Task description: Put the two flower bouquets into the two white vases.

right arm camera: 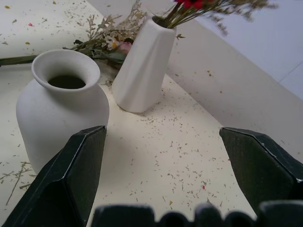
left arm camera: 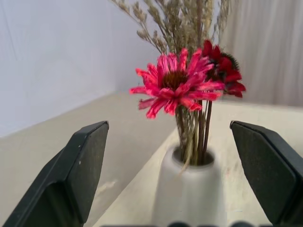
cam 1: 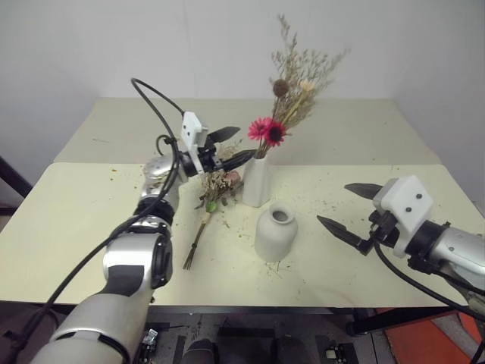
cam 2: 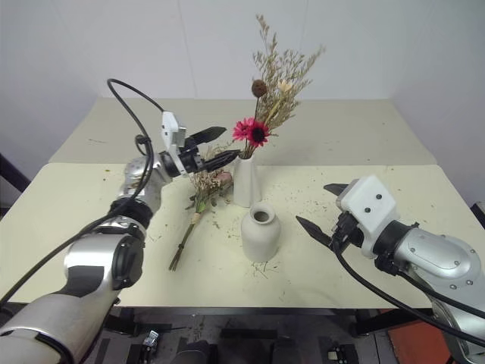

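Daisy bouquet [cam 1: 284, 98] upright in tall vase [cam 1: 255, 180] — red-pink, beige.

The left claw [cam 1: 231, 146] covers only the top edge of the head of the rose bunch [cam 1: 205, 220] lying on the counter [cam 1: 68, 220]. The tall vase [left arm camera: 188, 196] is cut off at the left wrist view's lower edge, and the daisy [left arm camera: 176, 85] there is blurred.

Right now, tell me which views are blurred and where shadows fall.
Left wrist view: the red-pink daisy is soft, the tall vase blurrier. Right wrist view: the squat vase is sharp. Left eye view: a soft shadow lies under the squat vase on the table.
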Tool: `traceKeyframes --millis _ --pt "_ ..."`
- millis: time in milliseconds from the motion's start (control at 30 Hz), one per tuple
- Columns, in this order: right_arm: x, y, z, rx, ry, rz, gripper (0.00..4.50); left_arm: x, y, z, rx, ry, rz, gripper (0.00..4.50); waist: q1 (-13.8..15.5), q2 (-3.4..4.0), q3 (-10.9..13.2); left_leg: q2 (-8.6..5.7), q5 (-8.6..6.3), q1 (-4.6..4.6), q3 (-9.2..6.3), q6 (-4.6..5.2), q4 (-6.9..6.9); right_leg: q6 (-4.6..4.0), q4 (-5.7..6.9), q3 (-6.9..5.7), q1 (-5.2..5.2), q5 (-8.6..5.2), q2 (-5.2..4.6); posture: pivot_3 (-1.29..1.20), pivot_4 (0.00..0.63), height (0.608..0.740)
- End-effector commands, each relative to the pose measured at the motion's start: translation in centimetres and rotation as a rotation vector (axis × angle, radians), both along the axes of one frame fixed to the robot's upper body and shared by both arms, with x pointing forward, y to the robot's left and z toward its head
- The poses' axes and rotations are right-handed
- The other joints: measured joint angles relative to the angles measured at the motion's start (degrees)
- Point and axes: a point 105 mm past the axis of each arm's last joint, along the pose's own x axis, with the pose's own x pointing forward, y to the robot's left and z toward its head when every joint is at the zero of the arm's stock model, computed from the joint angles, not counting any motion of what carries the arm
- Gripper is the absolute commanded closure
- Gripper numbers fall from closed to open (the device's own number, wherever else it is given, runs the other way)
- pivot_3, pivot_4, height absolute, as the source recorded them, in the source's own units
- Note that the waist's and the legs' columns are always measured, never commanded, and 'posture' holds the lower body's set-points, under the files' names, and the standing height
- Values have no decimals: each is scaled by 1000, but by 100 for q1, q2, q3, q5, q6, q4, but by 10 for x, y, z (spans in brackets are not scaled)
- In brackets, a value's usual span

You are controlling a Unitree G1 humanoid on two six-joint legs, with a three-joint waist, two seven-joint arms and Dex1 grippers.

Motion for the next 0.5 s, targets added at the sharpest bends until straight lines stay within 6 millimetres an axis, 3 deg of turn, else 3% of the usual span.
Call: traceKeyframes --millis 33,67,200,333,500 --pt "-1 4 13 -6 -62 28 0 -2 17 32 -104 -23 3 29 9 0 0 0 0 -1 0 0 0 0 1 -1 0 0 -1 0 150 740" --pt "-2 5 13 -6 -61 30 0 -3 20 35 -124 -3 1 29 17 0 0 0 0 -2 -1 0 1 0 2 -1 0 0 -1 0 150 740" --pt "-4 7 19 2 -59 50 0 -13 44 27 88 37 248 29 -50 8 -4 3 -5 1 -4 8 -2 1 14 3 5 -1 1 0 150 740" --pt "-7 5 22 -30 -49 89 0 -32 48 31 192 173 349 29 8 2 -1 5 -1 -4 -14 2 2 1 22 1 -1 0 6 0 150 740" --pt "-3 -3 18 -55 1 118 0 -39 29 7 534 712 477 29 141 -9 5 -10 0 3 -37 -1 4 9 -2 -6 19 -3 4 0 150 740"
